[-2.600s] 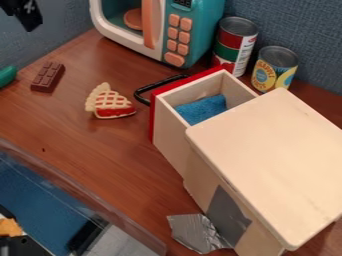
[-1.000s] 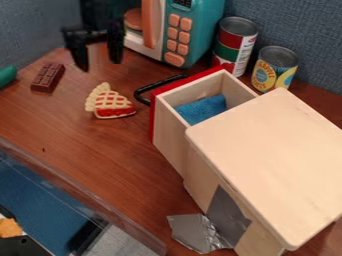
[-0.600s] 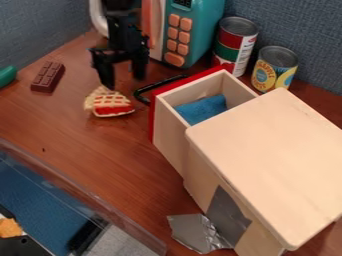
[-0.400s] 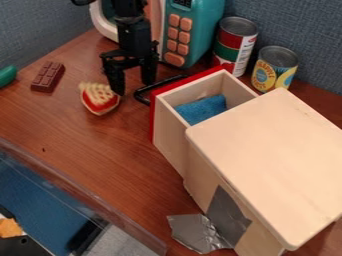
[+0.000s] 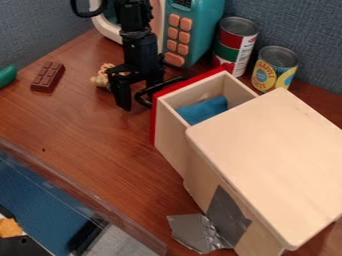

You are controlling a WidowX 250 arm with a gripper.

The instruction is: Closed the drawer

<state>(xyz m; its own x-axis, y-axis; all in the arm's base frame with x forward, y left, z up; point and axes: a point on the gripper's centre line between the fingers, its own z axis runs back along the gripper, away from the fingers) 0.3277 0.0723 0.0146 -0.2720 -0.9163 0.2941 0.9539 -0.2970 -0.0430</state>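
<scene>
Right now I've got the black gripper hanging at the drawer's black handle, fingers parted, nothing gripped; whether they touch that handle, I can't tell. And the drawer is out, its red front well clear of the wooden cabinet, a blue cloth lying inside! Just behind my fingers sits the toy pie slice, mostly hidden, with the chocolate bar lying farther left on the brown table. Behind the arm, there's the teal toy microwave; two cans stand upright beside it, beyond the drawer. Down front, silver tape clings to the cabinet's side.
</scene>
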